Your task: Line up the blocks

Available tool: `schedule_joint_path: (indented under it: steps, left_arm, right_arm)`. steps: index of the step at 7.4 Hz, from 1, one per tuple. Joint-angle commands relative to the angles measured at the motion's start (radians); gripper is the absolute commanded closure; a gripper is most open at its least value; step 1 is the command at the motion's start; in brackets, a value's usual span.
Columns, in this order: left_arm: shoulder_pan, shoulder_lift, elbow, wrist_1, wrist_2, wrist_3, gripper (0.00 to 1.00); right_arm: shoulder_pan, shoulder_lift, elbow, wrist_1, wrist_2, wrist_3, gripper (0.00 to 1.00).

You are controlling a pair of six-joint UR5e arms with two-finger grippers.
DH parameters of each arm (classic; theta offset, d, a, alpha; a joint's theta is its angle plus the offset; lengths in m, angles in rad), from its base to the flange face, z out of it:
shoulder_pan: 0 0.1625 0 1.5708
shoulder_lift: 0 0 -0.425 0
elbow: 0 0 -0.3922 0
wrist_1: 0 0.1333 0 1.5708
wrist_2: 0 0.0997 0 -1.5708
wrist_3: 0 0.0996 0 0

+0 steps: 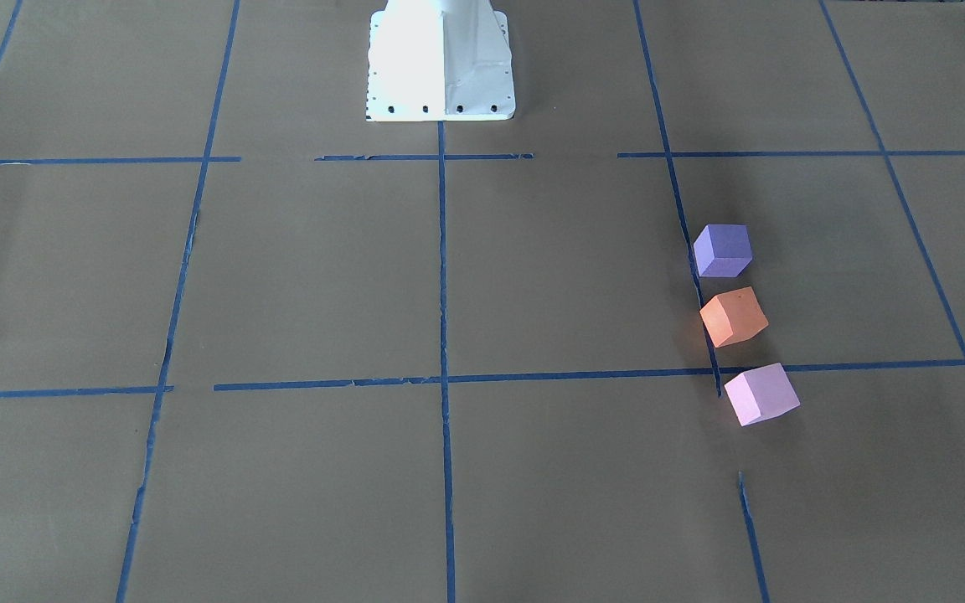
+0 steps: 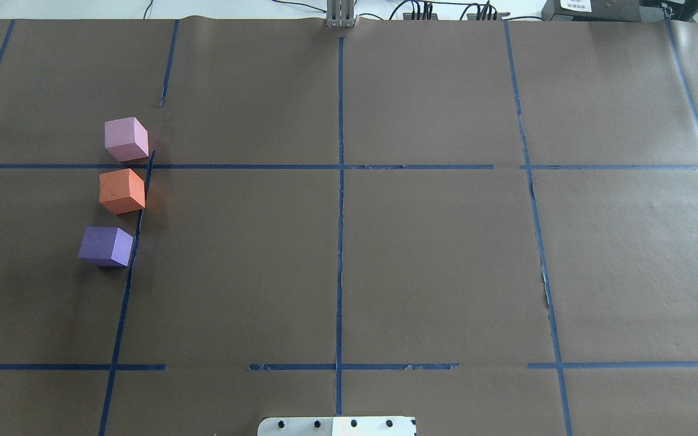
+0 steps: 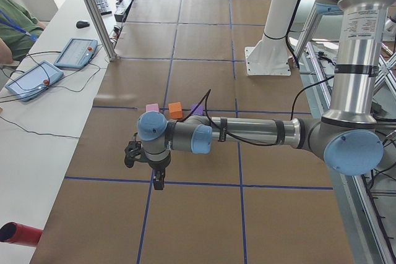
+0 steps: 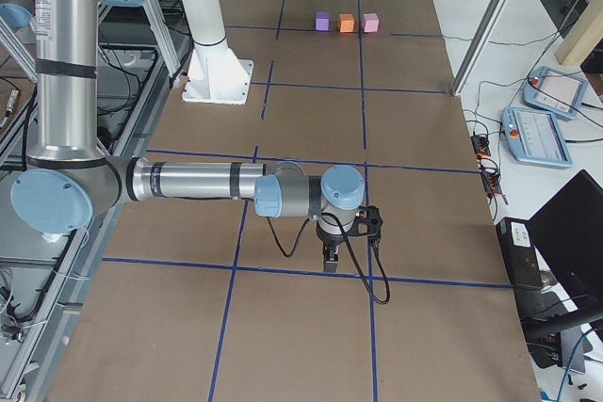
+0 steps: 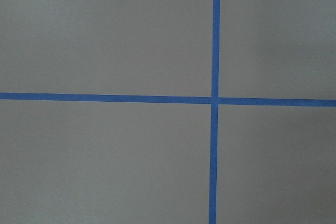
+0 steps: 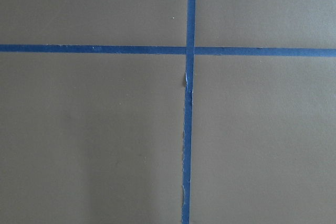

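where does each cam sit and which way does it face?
Front-facing: across the table, facing the base, steeply down; blocks right.
Overhead: from behind, forward and down; base edge bottom, blocks left.
Exterior left: table's left end; left arm near.
Exterior right: right end; right arm near.
Left wrist: down at a tape cross; no fingers.
Right wrist: likewise.
Front-facing and overhead share base, blocks; no arms.

The base (image 1: 441, 67) is cut off at 12 o'clock in the front view and at 6 o'clock in the overhead view. In the left side view, the left arm (image 3: 235, 133) and its cable (image 3: 204, 100) overlap the pink block (image 3: 152, 107) and the purple block (image 3: 195, 110). The left gripper (image 3: 158, 180) and the right gripper (image 4: 331, 259) show only in side views, so how their jaws stand cannot be told.
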Motion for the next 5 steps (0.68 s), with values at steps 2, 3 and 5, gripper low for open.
schedule_joint_path:
  steps: [2,3,5]
  left_arm:
    - [0.0,0.0,-0.002,-0.001,-0.001,0.002,0.0]
    - [0.0,0.0,0.0,-0.002,-0.001,0.002,0.0]
    - [0.0,0.0,0.001,-0.004,-0.001,0.002,0.0]
  right_arm:
    - [-0.001,0.0,0.0,0.0,-0.001,0.0,0.0]
    - [0.0,0.0,0.0,0.0,0.0,0.0,0.0]
    - [0.0,0.0,0.0,0.0,-0.001,0.0,0.0]
